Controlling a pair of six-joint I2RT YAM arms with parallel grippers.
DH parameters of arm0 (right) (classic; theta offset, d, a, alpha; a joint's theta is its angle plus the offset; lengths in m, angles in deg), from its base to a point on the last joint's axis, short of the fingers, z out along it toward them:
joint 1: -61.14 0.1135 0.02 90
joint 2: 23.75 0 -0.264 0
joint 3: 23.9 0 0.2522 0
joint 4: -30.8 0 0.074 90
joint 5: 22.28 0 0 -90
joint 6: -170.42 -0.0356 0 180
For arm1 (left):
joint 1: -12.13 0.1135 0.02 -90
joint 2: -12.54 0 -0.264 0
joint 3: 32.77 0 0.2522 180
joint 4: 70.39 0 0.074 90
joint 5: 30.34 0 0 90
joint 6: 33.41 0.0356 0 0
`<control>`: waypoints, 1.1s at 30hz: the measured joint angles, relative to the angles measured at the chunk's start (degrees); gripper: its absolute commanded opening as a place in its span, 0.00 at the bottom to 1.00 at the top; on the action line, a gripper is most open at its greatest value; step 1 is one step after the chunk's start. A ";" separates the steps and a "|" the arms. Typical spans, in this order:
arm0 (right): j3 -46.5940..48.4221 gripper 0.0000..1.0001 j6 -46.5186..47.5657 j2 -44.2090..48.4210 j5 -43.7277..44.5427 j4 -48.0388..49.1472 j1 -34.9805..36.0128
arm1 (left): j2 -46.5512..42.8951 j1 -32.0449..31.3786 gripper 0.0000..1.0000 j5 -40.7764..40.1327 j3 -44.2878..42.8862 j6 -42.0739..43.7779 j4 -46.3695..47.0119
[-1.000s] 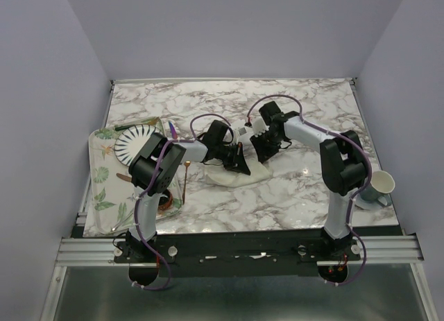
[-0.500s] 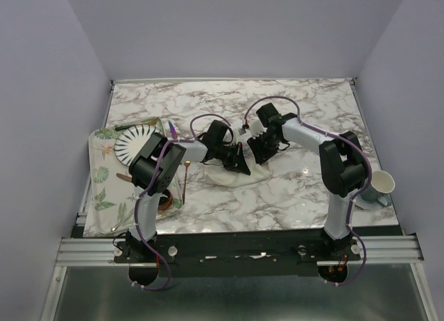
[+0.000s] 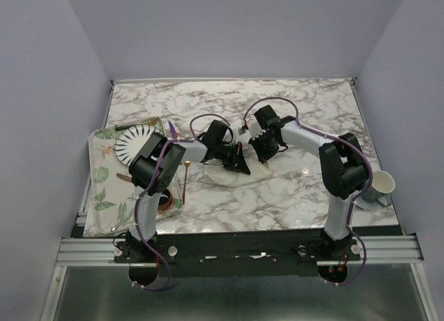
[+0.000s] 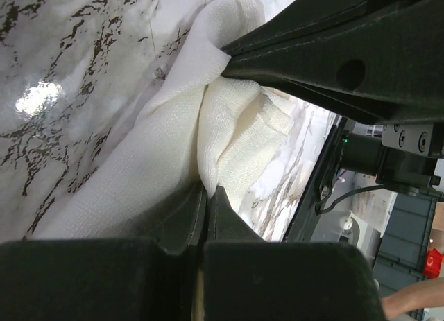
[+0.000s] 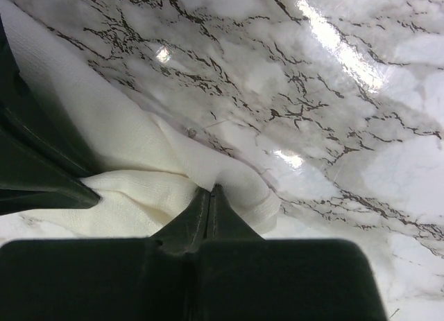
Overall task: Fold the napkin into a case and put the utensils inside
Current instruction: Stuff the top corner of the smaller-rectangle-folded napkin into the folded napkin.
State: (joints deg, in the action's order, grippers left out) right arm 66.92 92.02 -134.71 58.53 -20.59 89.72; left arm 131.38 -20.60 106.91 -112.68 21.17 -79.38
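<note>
**1. Pincers.** My left pincer (image 4: 207, 189) is clenched on a fold of the napkin (image 4: 229, 127), its jaws pressed together with cloth bunched at the tips. My right pincer (image 5: 210, 191) is also clenched, and its tips meet on the doubled edge of the same cloth; I judge that it pinches that edge. The two grips face each other across the cloth, so one can anchor a layer while the other draws the next layer over it.

**2. Napkin.** The napkin lies crumpled on the table (image 3: 291, 189), to the right of the striped plate (image 3: 135, 144) and well apart from it. It is not yet a flat, narrow case, so I judge the folding step to be in hand.

**3. Utensils.** Both wait outside the fold area:
- The purple utensil (image 3: 169, 127) lies just beside the plate's upper right rim.
- The copper fork (image 3: 187, 172) lies right of the plate, on its near side, between plate and napkin.

**4. Caution.** Loose layers may slip from a grip.
</note>
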 measured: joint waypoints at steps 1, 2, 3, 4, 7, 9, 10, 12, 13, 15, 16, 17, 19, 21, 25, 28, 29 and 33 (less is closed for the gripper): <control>0.00 0.01 -0.02 0.04 0.13 -0.02 0.02 | 0.00 0.00 0.00 0.00 0.00 0.00 0.02; 0.00 0.01 -0.02 0.09 0.22 -0.07 0.02 | 0.00 0.00 0.00 0.00 0.00 0.00 0.02; 0.02 0.01 0.00 0.17 0.35 -0.15 0.04 | 0.02 0.02 0.00 0.00 0.00 0.00 0.02; 0.02 0.01 0.02 0.33 0.46 -0.22 0.09 | 0.02 0.02 0.00 0.00 0.00 0.00 0.04; 0.09 0.01 0.87 1.27 0.59 -0.79 0.42 | 0.02 0.02 0.00 0.00 0.00 0.02 0.07; 0.22 0.01 1.44 1.84 0.59 -1.18 0.68 | 0.02 0.04 0.00 0.00 0.00 0.02 0.07; 0.31 0.01 1.70 2.16 0.61 -1.38 0.74 | 0.02 0.04 0.00 0.00 0.00 0.00 0.07; 0.48 0.01 2.19 2.93 0.57 -1.95 0.74 | 0.02 0.04 0.00 0.00 0.00 0.00 0.07; 0.59 0.01 2.34 3.17 0.52 -2.21 0.74 | 0.02 0.04 0.00 0.00 0.00 0.00 0.07; 0.81 0.01 2.64 3.65 0.39 -2.78 0.74 | 0.02 0.04 0.00 0.00 0.00 0.00 0.07; 0.92 0.01 2.73 3.72 0.35 -2.99 0.74 | 0.02 0.04 0.00 0.00 0.00 0.00 0.07; 1.07 0.00 3.02 3.72 0.35 -3.19 0.74 | 0.02 0.04 0.00 0.00 0.00 0.00 0.07; 1.09 0.01 3.39 3.72 0.35 -3.48 0.74 | 0.02 0.04 0.00 0.00 0.00 0.02 0.07; 1.09 0.01 3.76 3.72 0.35 -3.85 0.74 | 0.02 0.04 0.00 0.00 0.00 0.02 0.07; 1.09 0.01 4.59 3.72 0.33 -4.33 0.72 | 0.02 0.04 0.00 -0.02 0.00 0.02 0.07; 1.33 0.01 4.92 3.74 -0.11 -4.96 0.63 | 0.02 0.04 0.00 -0.02 0.00 0.02 -0.07; 1.70 0.01 4.96 3.74 -0.48 -5.46 0.59 | 0.02 0.04 0.00 -0.02 -0.02 0.02 -0.09; 3.61 0.01 5.03 3.72 -1.44 -7.19 0.57 | 0.02 0.09 0.00 -0.04 -0.07 0.02 -0.15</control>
State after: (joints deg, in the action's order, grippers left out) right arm 70.52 97.04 -130.99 57.08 -27.78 90.28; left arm 131.40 -20.51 106.86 -112.75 21.20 -79.53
